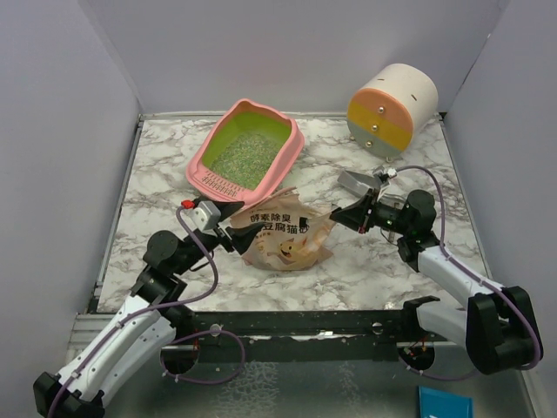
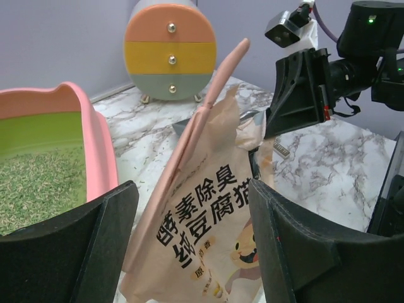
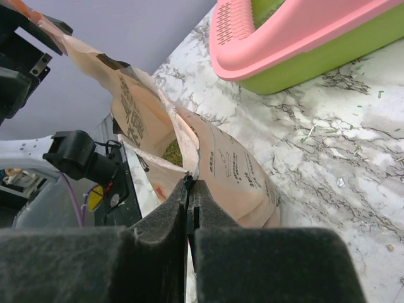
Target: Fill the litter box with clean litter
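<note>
One marble table is carrying everything. Litter box is sitting at upper centre-left of the top view, with its long axis running lower left to upper right and its slotted lip facing the arms. Pouch is standing at frame centre, just below and right of the box, near it but apart.

Key relation: the box is lying up and left of the pouch, so any pour is having to go that way. The left arm is the nearer one to the box. Round drawer cabinet is sitting at upper right, well apart.

Left gripper is straddling the pouch's left side with jaws spread wide; whether they are touching the film, cannot tell. Right gripper is pinching the pouch's right top edge, jaws closed to a sliver with the film between them.

Clean litter is lying across the green floor of the box, walls bare above it. More is showing inside the pouch mouth in the right wrist view. Judgement: filling is looking partly done.
</note>
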Robot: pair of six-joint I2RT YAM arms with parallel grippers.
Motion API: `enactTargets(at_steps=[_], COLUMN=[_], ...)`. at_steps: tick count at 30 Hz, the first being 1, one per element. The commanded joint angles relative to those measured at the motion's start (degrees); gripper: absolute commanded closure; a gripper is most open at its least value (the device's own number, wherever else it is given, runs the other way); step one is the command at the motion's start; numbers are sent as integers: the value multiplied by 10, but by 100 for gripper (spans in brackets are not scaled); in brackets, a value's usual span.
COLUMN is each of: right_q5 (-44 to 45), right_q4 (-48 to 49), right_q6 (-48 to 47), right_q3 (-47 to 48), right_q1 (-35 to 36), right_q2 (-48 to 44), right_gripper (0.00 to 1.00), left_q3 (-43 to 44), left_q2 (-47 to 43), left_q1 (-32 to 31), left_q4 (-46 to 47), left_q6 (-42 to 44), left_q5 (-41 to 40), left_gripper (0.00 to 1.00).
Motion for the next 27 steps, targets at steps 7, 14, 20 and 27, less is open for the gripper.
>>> enactTargets(at_steps=[7,14,20,27], right_q5=[18,28,92,77], right_q4=[-2,-47,-99,-72], right_q6=[-24,-39,-62,-40], right_q3=[40,49,33,26], right_q1=[-5,-10,-40,-68], right_q2=[2,-25,-73,-69], right_gripper=[99,99,99,99], left_q3=[11,54,89,125], left_q2=[32,116,149,212], left_q1=[7,34,90,112], left_q4=[-24,5,25,54], left_q6=[10,40,46,17], left_q5=[36,47,94,216], left_gripper=[27,53,100,100])
